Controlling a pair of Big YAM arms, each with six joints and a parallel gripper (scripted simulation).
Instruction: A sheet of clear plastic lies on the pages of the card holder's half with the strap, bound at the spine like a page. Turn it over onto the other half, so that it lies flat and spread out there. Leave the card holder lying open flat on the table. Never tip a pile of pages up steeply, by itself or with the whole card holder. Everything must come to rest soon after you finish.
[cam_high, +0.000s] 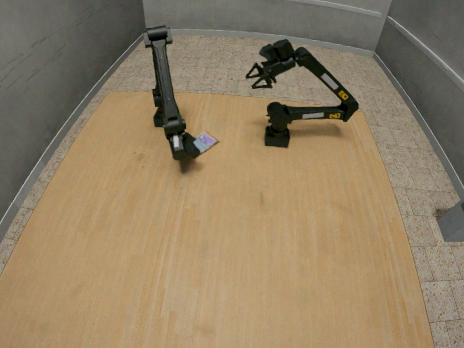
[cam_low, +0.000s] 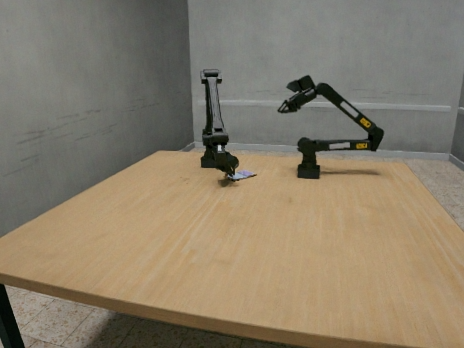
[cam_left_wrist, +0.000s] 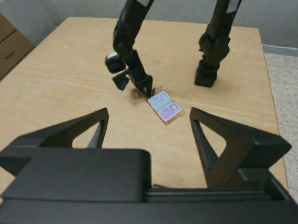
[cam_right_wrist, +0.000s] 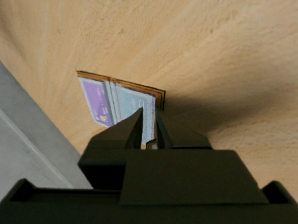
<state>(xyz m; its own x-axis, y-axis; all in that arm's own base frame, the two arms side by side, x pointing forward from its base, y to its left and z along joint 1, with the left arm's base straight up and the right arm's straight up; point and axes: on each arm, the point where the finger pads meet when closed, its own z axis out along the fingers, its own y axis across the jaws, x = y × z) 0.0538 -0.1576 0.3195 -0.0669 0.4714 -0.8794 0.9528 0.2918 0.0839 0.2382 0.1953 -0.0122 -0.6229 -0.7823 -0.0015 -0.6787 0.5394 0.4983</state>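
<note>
Right wrist view: showing, nearest, the right end effector (cam_right_wrist: 149, 112) (cam_low: 231, 174) (cam_left_wrist: 148, 97) standing slightly parted, gripping nothing, tips over the near half's edge. Just beyond, showing the card holder (cam_high: 206, 141) (cam_low: 243, 175) (cam_left_wrist: 165, 106) (cam_right_wrist: 131, 102) lying open on the counter (cam_high: 250, 225) (cam_low: 225, 240) (cam_left_wrist: 60, 65) (cam_right_wrist: 225, 60), pale blue page nearer, purple farther; leaving the clear sheet's position too indistinct to tell. Well apart in the top view, the left end effector (cam_high: 249, 82) (cam_low: 281, 110) (cam_left_wrist: 149, 112) wide open, raised.

Grey side wall (cam_high: 65, 45) (cam_low: 90, 95) at ten o'clock in the top view, speckled tile floor (cam_high: 222, 57) (cam_low: 65, 322) showing beyond at twelve, grey block (cam_high: 454, 224) just past three, wooden drawer unit (cam_left_wrist: 11, 41) at ten in the left wrist view.
</note>
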